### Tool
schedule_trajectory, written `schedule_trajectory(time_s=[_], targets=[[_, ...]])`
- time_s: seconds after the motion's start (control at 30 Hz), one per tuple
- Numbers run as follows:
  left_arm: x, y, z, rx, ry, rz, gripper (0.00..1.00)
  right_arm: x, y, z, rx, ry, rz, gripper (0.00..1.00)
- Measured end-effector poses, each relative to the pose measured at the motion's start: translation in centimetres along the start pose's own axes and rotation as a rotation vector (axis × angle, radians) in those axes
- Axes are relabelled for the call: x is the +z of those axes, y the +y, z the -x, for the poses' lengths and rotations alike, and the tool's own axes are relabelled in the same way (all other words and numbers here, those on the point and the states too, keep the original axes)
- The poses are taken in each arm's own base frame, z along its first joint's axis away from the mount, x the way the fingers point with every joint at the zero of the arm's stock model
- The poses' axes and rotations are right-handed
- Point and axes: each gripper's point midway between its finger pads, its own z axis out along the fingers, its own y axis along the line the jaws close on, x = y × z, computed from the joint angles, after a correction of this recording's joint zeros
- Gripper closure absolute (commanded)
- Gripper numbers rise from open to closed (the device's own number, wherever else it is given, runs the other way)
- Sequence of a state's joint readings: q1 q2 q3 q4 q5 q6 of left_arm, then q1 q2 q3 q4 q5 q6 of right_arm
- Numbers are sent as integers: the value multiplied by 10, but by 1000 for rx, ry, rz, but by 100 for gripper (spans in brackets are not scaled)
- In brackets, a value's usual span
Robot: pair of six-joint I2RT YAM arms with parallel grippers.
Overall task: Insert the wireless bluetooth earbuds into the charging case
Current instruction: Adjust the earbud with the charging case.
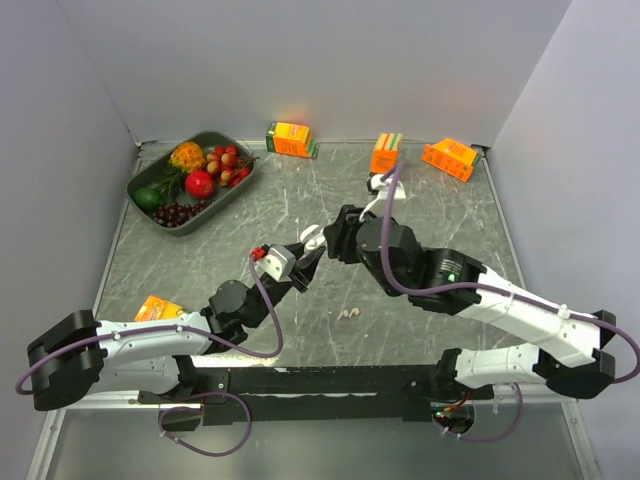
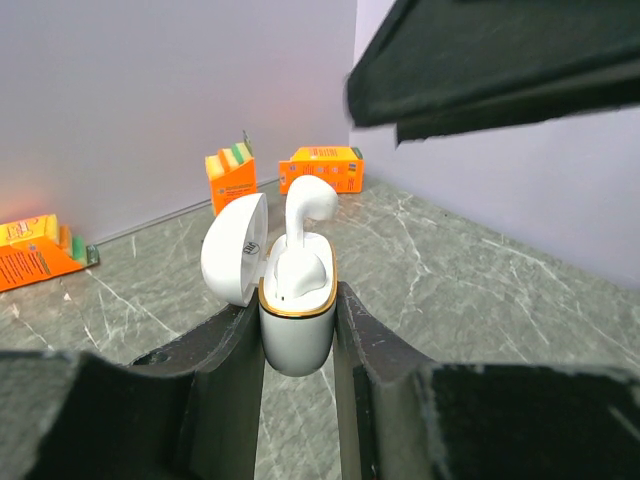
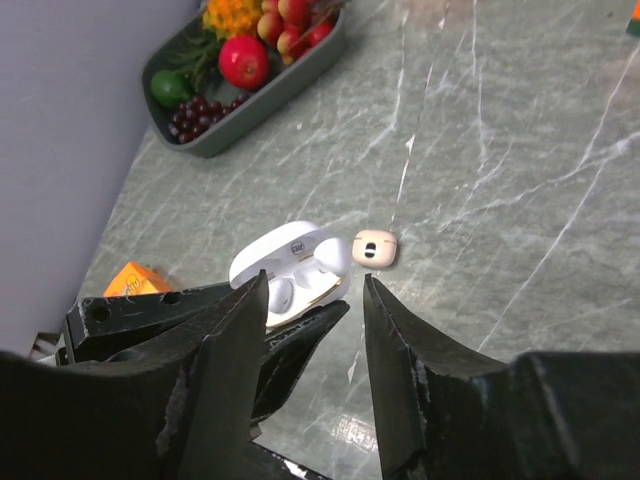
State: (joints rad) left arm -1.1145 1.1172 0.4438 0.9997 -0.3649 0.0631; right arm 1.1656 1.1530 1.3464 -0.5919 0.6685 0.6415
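Near the middle of the grey marbled tabletop [image 1: 440,215], the left gripper [image 1: 300,262] is clamped on a glossy white oval plastic charging case with a gold rim [image 2: 296,340]. Its two black fingers [image 2: 235,370] press the case's sides and hold it upright. The case's rounded white lid [image 2: 233,262] is swung open to one side. A white plastic earbud with a stem [image 2: 305,205] stands in the case, its rounded head rising well above the rim. The right gripper [image 3: 315,285] hovers just above the case with its fingers spread apart and nothing between them. Two tiny pale-beige stubby earbuds [image 1: 348,314] lie side by side on the table, between the case and the near edge. In the right wrist view a small pale-beige rounded piece [image 3: 375,248] shows just beside the case; it may be one of those two on the table below, but the view does not settle it. A dark green oblong tray of fruit [image 3: 270,97] sits in the far left corner. Three orange juice cartons [image 1: 291,138] [image 1: 385,152] [image 1: 450,158] stand along the far edge. A fourth orange carton [image 1: 158,308] lies near the near left corner, beside the left arm.
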Motion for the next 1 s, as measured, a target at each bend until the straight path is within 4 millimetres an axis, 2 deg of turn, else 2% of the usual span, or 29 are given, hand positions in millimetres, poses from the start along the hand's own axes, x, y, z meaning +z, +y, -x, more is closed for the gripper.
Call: schedule_trajectory(time_s=[0.27,0.5,0.77,1.0], targets=[[-7,-3,14,-24,-79,-31,99,-20,-19,35,-77,-84,-2,51],[-17,-18,32,-49,-159,-139,99,-18,-42,52,-110,-99,-20,50],[-28,-35,48,-86,-220,-251,99,-15,-26,38,-165,-29,83,49],[-29,-40,49,-104,-220,-279,99,-7,-17,18,-211,48,123,49]])
